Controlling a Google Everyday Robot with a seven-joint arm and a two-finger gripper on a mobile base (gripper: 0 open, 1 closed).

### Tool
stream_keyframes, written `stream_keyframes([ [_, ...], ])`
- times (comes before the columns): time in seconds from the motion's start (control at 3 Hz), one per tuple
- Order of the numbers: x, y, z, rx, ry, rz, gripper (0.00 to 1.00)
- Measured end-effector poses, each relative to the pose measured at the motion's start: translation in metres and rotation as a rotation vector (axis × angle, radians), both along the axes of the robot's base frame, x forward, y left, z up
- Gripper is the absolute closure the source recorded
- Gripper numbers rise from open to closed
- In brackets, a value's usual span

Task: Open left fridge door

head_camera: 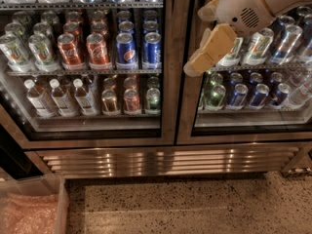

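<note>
The left fridge door [168, 96] is a glass door in a brushed steel frame and stands closed. Behind its glass are red cola cans [70, 50], blue Pepsi cans [126, 50] and small bottles below. My gripper [196, 43] hangs at the upper right, in front of the right door's left edge, just right of the steel strip between the two doors. Its tan fingers [210, 50] point down and left, stand apart and hold nothing. No door handle shows.
The right glass door [187, 116], also closed, shows silver-green cans [258, 45] and small blue cans [239, 94]. A steel vent grille [165, 161] runs below both doors. A clear bin with pink wrap [29, 211] sits on the speckled floor [195, 206] at lower left.
</note>
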State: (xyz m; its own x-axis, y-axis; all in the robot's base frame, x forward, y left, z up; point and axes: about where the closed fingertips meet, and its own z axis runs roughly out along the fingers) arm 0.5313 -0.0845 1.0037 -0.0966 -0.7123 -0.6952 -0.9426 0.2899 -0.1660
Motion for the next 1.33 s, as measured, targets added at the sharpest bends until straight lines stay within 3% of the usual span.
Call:
stream_keyframes([
  [0.33,0.002,0.031,0.013,0.027,-0.027,0.069,0.00],
  [1.0,0.009,0.032,0.009,0.017,-0.034,0.060,0.00],
  [1.33,0.025,0.028,0.014,-0.025,-0.073,0.045,0.00],
])
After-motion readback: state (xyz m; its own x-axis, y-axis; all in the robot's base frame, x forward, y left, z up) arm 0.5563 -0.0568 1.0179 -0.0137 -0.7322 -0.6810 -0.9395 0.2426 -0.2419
